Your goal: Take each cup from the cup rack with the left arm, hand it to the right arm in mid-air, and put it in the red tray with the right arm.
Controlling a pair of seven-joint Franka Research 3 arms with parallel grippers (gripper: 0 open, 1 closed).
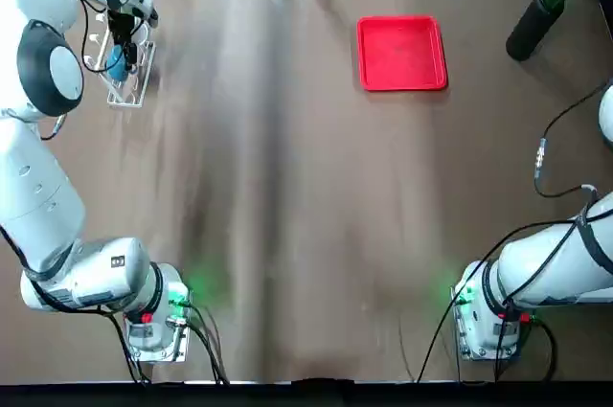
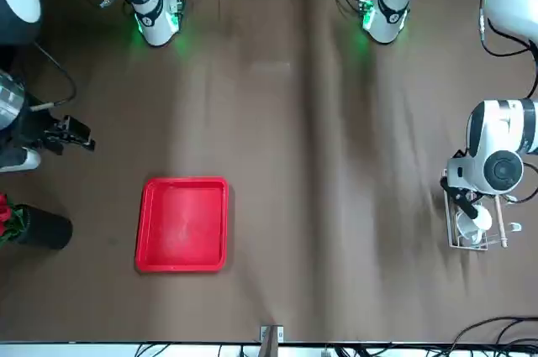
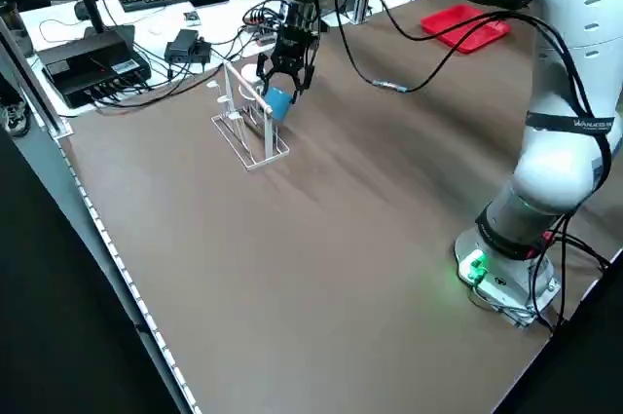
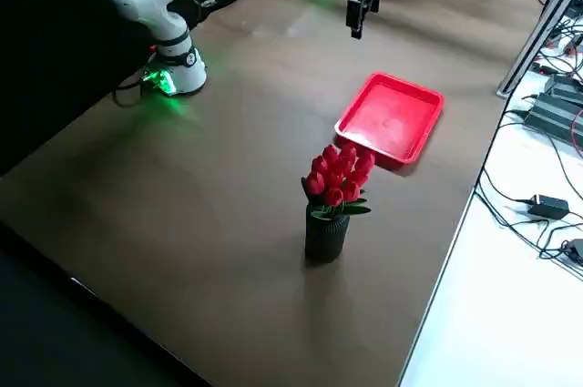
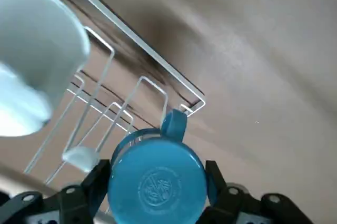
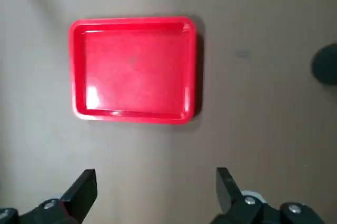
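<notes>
At the table's far left corner, the left gripper point(image 5: 158, 179) was closed on the blue cup point(image 5: 158, 184), its fingers on either side, at the cup rack point(image 3: 248, 127). The white cup point(image 5: 37, 63) hung on the rack beside it. The right gripper point(image 6: 155, 187) hovered open, well above the table near the red tray point(image 6: 134, 68).

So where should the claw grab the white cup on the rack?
Probably by its round body, one finger on each side, coming down from above. The white cup hangs on the rack beside the blue cup, and its smooth wall is the easiest part to squeeze. The left claw already holds the blue cup this way. I can't see the white cup's handle.
</notes>
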